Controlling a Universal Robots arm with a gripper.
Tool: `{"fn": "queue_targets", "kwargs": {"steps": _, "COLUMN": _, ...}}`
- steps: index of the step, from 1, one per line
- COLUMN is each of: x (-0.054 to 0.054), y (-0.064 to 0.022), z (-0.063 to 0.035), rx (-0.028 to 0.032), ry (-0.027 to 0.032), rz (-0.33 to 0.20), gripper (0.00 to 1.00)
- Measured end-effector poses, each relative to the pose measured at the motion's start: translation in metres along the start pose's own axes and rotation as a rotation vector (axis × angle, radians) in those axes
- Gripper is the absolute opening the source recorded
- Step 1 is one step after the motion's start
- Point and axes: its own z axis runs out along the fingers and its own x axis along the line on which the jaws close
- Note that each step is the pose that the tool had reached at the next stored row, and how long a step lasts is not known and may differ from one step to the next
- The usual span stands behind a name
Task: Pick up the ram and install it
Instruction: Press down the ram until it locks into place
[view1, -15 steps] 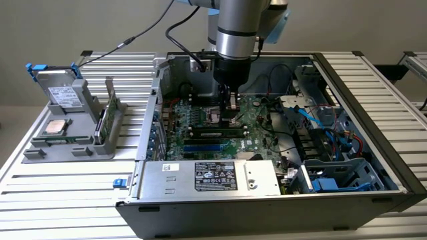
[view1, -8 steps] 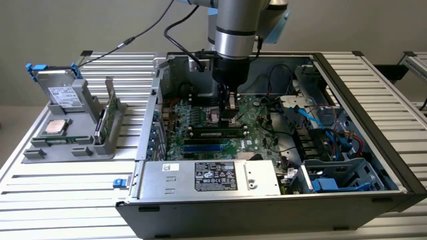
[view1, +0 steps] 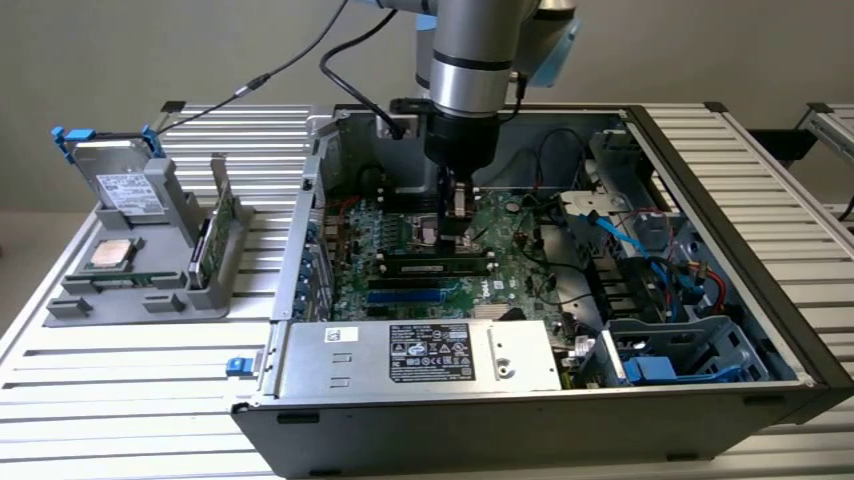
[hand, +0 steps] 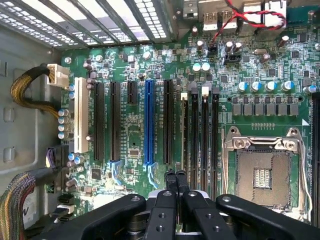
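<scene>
The gripper (view1: 458, 222), closed and holding nothing, hangs inside the computer case (view1: 747, 190) over the motherboard (hand: 150, 65); the ram (view1: 214, 240) stands upright in the holder (view1: 134, 290) near the tabletop's (view1: 134, 390) left edge.

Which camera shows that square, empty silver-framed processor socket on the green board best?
The wrist view: the empty silver-framed processor socket faces the camera, its frame and central contact grid plain. In the exterior view it is a small patch mostly hidden behind the gripper.

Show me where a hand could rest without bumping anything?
Bare slats lie in front of the grey holder, beside the case. More lie behind that holder. Inside the case it is crowded: board, cables, claw.
</scene>
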Motion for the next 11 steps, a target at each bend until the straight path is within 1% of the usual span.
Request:
{"fn": "queue_targets", "kwargs": {"steps": 3, "x": 0.0, "y": 0.0, "z": -0.0002, "rx": -0.0045, "ry": -0.0025, "rz": 0.035, "gripper": 0.1}}
{"fn": "queue_targets", "kwargs": {"steps": 5, "x": 0.0, "y": 0.0, "z": -0.0002, "rx": -0.0064, "ry": -0.0042, "rz": 0.058, "gripper": 0.1}}
{"fn": "queue_targets", "kwargs": {"steps": 11, "x": 0.0, "y": 0.0, "z": -0.0001, "rx": -0.0078, "ry": -0.0098, "rz": 0.125, "gripper": 0.1}}
